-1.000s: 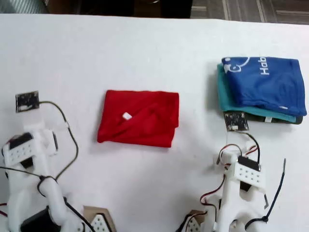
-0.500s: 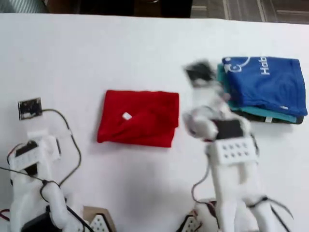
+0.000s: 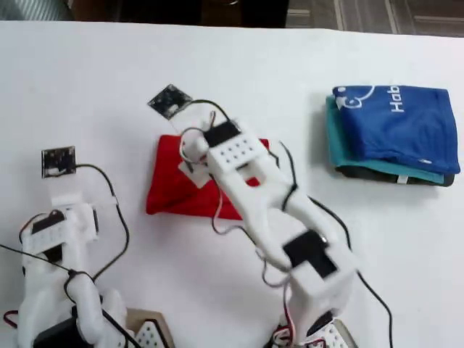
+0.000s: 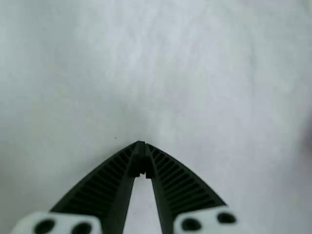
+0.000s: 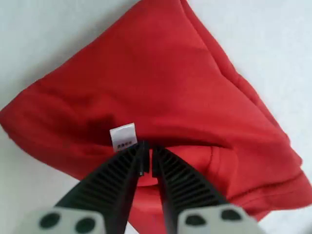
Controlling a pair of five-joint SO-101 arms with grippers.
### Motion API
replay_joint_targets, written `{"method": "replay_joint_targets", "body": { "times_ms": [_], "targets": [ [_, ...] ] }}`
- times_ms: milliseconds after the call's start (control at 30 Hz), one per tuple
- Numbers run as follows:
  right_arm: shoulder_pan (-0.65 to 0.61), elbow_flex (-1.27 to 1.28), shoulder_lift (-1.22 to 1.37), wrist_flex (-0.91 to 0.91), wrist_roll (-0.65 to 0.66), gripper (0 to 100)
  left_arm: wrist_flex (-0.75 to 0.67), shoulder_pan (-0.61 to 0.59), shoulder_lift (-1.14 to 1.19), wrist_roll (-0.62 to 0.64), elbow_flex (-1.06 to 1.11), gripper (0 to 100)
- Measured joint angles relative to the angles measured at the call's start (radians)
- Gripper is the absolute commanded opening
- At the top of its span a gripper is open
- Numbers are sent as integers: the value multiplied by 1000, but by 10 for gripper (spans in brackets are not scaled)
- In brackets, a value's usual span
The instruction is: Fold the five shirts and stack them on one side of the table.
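The red shirt (image 3: 165,190) lies folded in a rough rectangle near the middle of the table (image 3: 109,72), flat on the white surface, with a small white label (image 5: 122,136) showing on its upper face. The right arm (image 3: 254,196) stretches out over it from the near edge, covering much of the cloth in the high view. In its wrist view the right gripper (image 5: 146,158) hangs just over the shirt beside the label, its two dark ribbed fingers (image 5: 122,178) pressed together at the tips with nothing between them; whether the tips touch the cloth cannot be told. Well apart from the red shirt, toward the right edge of the table, sits a stack of folded shirts: a blue shirt (image 3: 399,123) on top, a teal shirt (image 3: 336,148) under it, and a dark shirt (image 3: 362,174) showing at the bottom edge. The left arm (image 3: 58,232) stands at the near left of the table, apart from all the shirts. The left gripper (image 4: 140,146) is over bare white tabletop, its fingers also pressed together and holding nothing.
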Motion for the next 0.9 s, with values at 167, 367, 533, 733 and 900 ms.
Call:
{"method": "replay_joint_targets", "body": {
  "times_ms": [167,367,533,733,900],
  "targets": [
    [0,-138,135,112,0,19,-3,-2,0,3,0,27],
    [0,-242,147,358,0,19,-3,-3,0,3,0,27],
    [-2,-290,147,545,0,19,-3,-3,0,3,0,27],
    [8,-318,147,568,0,19,-3,-3,0,3,0,27],
    [12,-423,120,540,0,19,-3,-2,0,3,0,27]
  ]
}}
